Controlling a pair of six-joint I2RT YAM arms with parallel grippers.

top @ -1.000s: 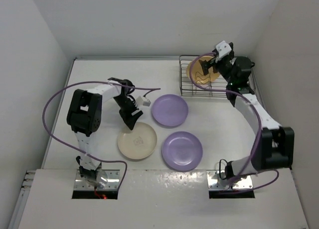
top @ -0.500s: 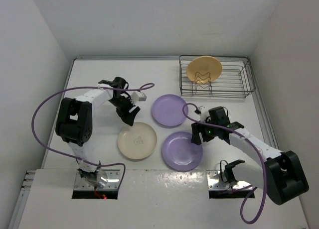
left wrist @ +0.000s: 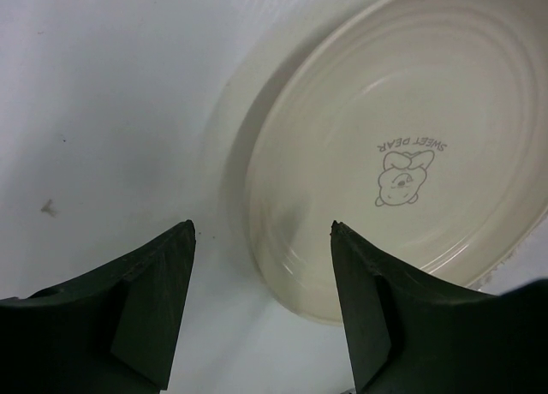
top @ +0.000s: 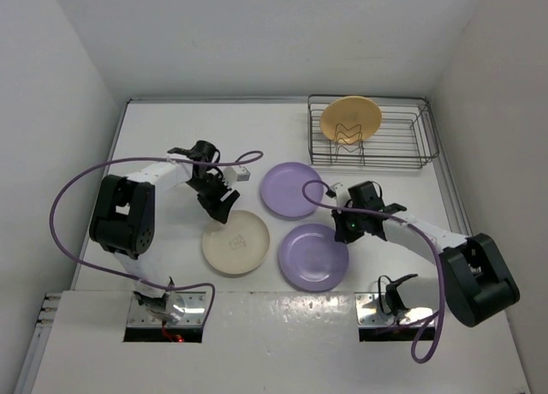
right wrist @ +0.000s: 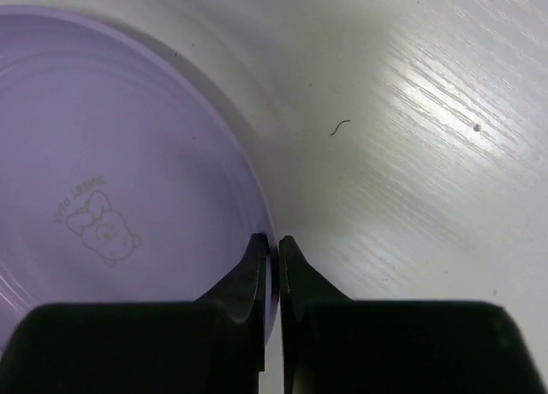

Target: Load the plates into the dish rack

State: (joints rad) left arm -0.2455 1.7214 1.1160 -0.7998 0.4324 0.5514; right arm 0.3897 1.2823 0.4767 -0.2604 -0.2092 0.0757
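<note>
A yellow-orange plate stands upright in the silver wire dish rack at the back right. Three plates lie flat on the table: a lavender one, a nearer lavender one and a cream one. My right gripper is low at the nearer lavender plate's right edge. In the right wrist view its jaws are shut on that plate's thin rim. My left gripper hovers at the cream plate's far-left edge. It stands open, its fingers straddling the cream plate's rim.
The rack's right half holds nothing. Purple cables loop from both arms over the table. White walls close in the table on the left, back and right.
My right arm left the rack, swung down to the nearer lavender plate and shut on its rim. The yellow-orange plate stays in the rack. The left gripper shifted slightly at the cream plate.
</note>
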